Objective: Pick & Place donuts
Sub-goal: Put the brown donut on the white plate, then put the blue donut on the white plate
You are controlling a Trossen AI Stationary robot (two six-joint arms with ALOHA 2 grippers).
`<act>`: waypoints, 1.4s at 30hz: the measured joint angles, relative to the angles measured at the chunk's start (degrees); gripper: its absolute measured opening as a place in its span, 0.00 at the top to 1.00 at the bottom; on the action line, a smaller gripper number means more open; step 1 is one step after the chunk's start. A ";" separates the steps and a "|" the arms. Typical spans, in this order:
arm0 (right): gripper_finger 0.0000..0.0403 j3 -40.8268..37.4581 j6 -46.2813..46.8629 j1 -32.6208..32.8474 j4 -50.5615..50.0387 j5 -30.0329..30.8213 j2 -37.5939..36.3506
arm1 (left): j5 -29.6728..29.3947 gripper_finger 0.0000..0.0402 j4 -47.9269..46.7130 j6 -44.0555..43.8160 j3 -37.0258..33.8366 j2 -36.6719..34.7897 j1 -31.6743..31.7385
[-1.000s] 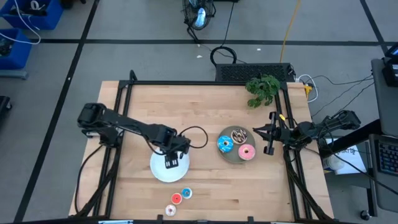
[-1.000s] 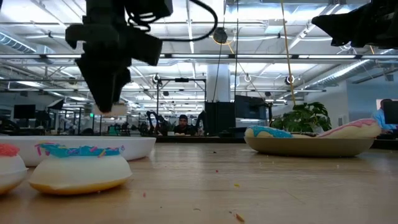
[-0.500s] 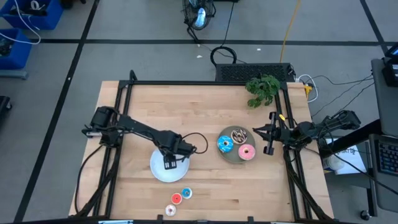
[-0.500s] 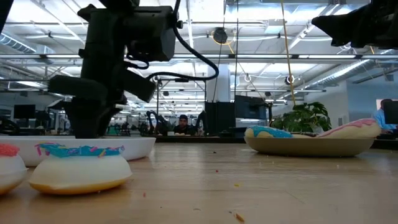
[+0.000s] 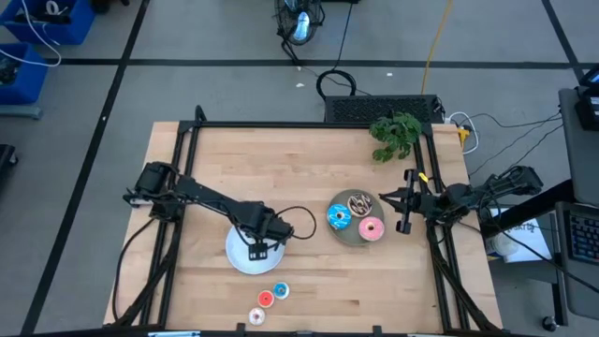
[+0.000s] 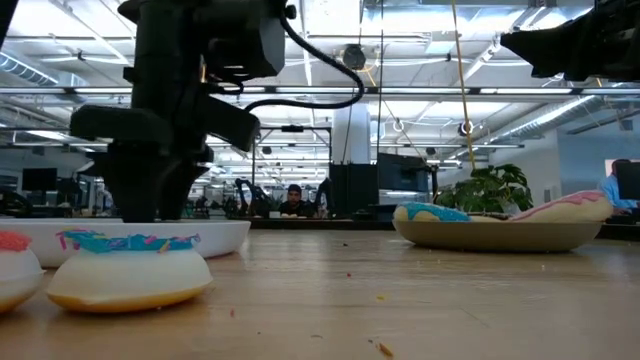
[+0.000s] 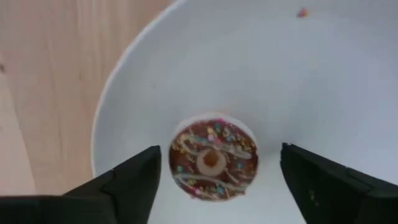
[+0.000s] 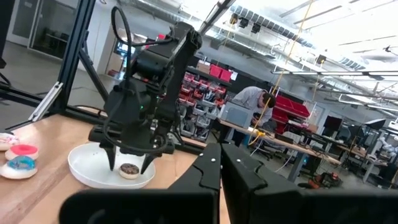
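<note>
Left gripper (image 5: 257, 251): down low over the white plate (image 5: 236, 259), fingers spread wide and released, gripping nothing. In the left wrist view the two dark fingers (image 7: 134, 180) stand either side of the small brown donut (image 7: 212, 163) with clear gaps on both sides.
Small brown donut: lying flat on the white plate, sprinkled top facing up, sitting between the left gripper's open fingers and touching neither. The right wrist view shows the same thing from across the table, the ring (image 8: 129, 169) on the plate (image 8: 84, 167) under the left gripper (image 8: 129, 163).
Right gripper (image 5: 405, 207): parked at the right edge of the table, just beside the grey plate (image 5: 348, 236), fingers clenched together with nothing in them; the right wrist view shows them (image 8: 221, 168) pressed side by side.
Grey plate: carries the three bigger donuts, the blue one (image 5: 339, 218), the pink one (image 5: 371, 228) and the dark brown sprinkled one (image 5: 359, 201), packed close together.
Near edge of the table: three tiny donuts wait on the bare wood, well apart from the left gripper. The small blue one (image 5: 281, 291) and the red one (image 5: 266, 299) sit just beside each other, the whitish-pink one (image 5: 256, 317) a little nearer the edge.
Low view: a blue-topped small donut (image 6: 128, 268) looms in front, the white plate (image 6: 225, 235) behind it with the left arm standing over it.
Far right corner: a green plant (image 5: 395, 134) on the table.
</note>
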 joint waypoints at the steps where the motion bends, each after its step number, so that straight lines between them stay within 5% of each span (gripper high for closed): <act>1: 1.00 -0.01 0.00 0.01 -0.01 0.00 0.02 | -0.23 0.17 -0.53 -0.16 0.01 -0.02 0.02; 8: 1.00 0.00 0.00 0.01 -0.03 0.00 0.00 | -1.37 0.14 -6.19 -0.82 2.73 -0.02 -0.70; 18: 1.00 0.00 0.00 0.01 0.03 0.00 0.00 | -9.10 0.14 -5.15 -1.73 16.83 -0.07 -7.85; 34: 1.00 -0.02 -0.15 0.01 0.51 0.00 0.00 | -6.56 0.43 -3.07 -18.13 22.63 -0.07 -23.18; 42: 1.00 -0.02 -0.11 0.00 0.78 0.00 0.02 | -13.11 0.53 -3.67 -28.93 22.09 -0.07 -28.59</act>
